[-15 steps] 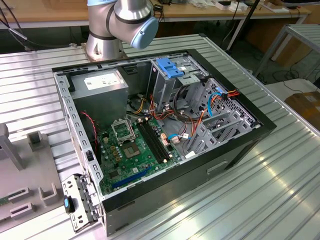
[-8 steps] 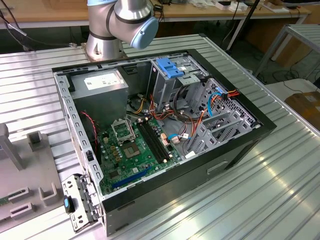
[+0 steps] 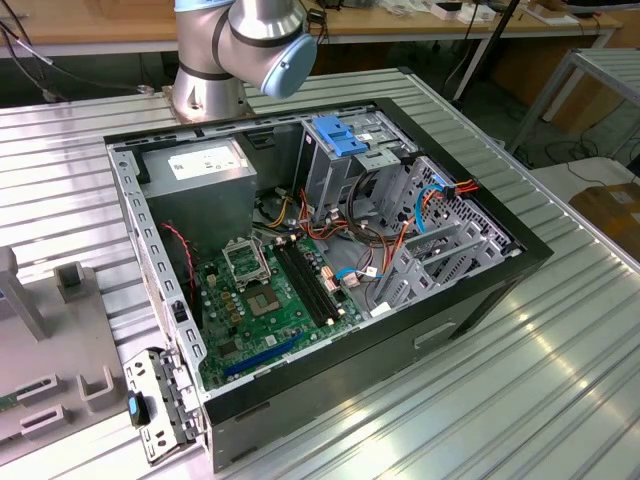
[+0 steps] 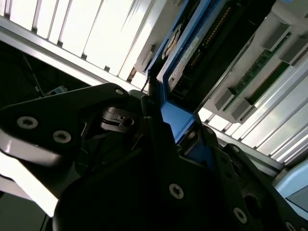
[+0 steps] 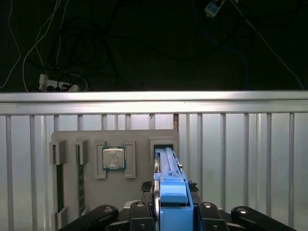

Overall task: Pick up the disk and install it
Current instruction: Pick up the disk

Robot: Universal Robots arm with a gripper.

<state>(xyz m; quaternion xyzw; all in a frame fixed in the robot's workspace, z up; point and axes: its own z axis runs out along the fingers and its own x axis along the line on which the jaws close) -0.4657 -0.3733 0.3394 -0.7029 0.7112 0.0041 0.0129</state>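
Within the closed claw (image 5: 172, 211), the disk (image 5: 166, 166) stands on edge, blue rails pinched; its far end meets the grey tray (image 5: 139, 137) slot; open ribbed table (image 5: 240, 163) lies beside the claw.

Computer case (image 3: 480, 290) stood mid-table (image 3: 560, 380), motherboard (image 3: 270, 300) on its floor, power supply (image 3: 195, 175) in its far corner; fixture plate (image 3: 50, 350) lay at the table's edge, exterior view's left; disk (image 5: 169, 183) sat in gripper (image 5: 171, 219).

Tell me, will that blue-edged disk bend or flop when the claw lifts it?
Probably stiff: the disk looks like a straight, blue-railed slab. It stands on edge, so it might tip if the claw loosens.
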